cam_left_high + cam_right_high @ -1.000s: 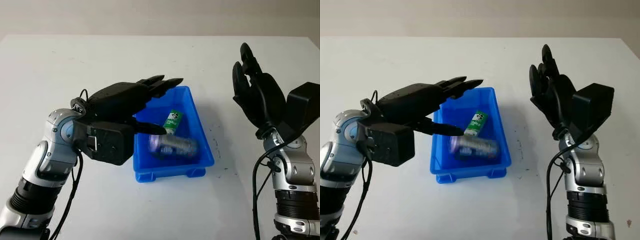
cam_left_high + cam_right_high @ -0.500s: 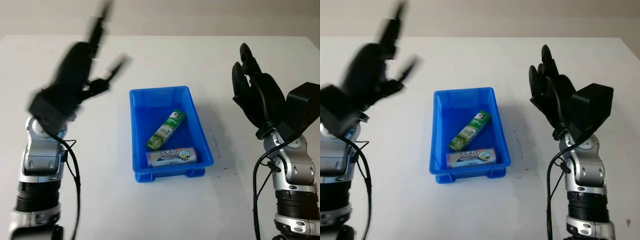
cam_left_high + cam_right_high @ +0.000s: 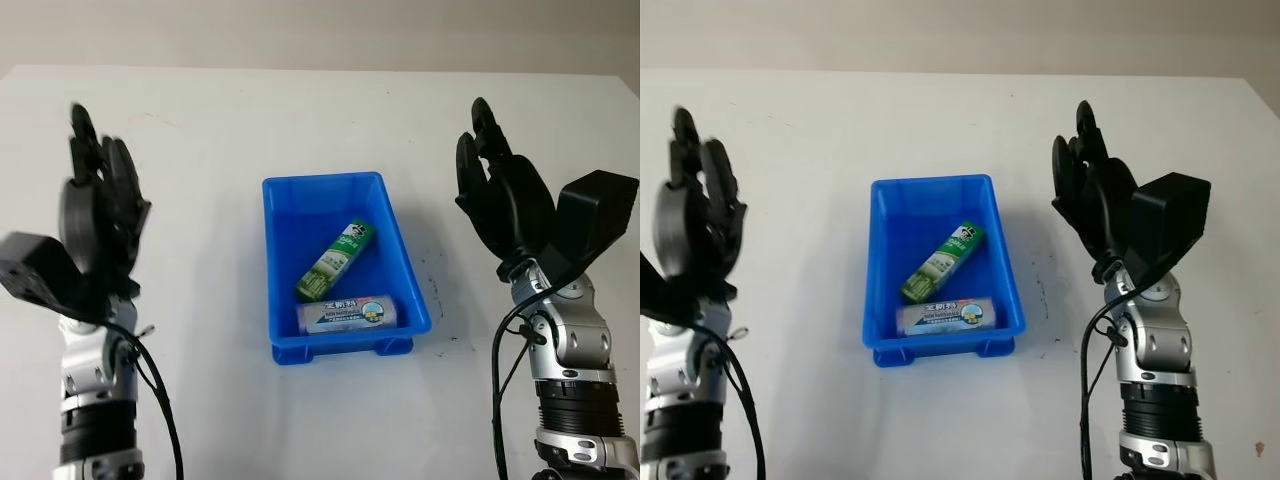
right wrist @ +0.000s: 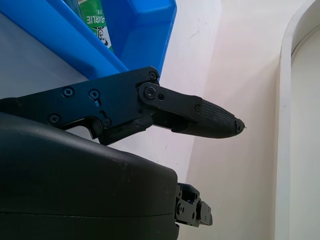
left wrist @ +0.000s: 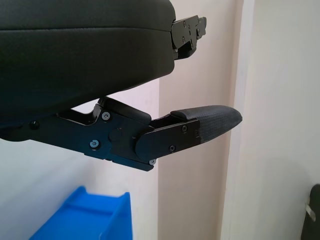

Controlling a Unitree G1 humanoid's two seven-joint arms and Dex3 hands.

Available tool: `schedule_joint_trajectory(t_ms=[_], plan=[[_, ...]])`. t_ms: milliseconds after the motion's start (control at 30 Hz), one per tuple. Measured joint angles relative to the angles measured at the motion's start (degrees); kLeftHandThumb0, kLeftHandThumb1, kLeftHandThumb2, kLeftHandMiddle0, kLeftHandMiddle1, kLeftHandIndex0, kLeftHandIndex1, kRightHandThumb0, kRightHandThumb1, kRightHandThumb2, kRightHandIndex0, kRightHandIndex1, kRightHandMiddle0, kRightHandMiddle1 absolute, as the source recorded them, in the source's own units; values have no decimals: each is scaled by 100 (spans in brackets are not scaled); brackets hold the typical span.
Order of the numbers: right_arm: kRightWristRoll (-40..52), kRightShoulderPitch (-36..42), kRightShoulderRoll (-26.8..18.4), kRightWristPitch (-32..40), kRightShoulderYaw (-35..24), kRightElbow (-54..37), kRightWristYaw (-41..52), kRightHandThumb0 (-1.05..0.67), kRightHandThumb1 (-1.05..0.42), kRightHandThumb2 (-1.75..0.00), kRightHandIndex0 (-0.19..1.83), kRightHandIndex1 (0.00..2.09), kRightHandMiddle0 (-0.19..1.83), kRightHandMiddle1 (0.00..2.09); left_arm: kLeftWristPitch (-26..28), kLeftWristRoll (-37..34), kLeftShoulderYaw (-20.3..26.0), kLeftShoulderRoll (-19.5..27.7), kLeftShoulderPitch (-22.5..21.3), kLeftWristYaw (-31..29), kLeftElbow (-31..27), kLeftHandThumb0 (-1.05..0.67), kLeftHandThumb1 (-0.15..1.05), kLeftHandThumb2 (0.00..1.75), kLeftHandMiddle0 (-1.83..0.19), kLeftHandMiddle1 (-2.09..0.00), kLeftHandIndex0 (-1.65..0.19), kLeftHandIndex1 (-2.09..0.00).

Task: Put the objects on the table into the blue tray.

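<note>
Left hand raised upright, open, holding nothing, well left of blue tray. Right hand likewise raised, open, right of tray. In tray: silver tube across near end, green tube diagonal behind it.

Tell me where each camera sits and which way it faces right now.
Left and right eye views: head camera, looking forward and down at the table; left hand and right hand raised, open, either side of the blue tray.
Left wrist view: at the left hand, past its fingers toward the wall.
Right wrist view: likewise; shares the green tube with the head views.
</note>
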Motion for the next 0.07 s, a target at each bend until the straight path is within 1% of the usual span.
schedule_joint_trajectory(t_ms=[67], plan=[[2,10,4,-3,-2,-7,-21,-68,-105,-66,-19,0,-19,0,-1,-2,-29,0,31,6,-75,-76,105,65,19,0,19,0]])
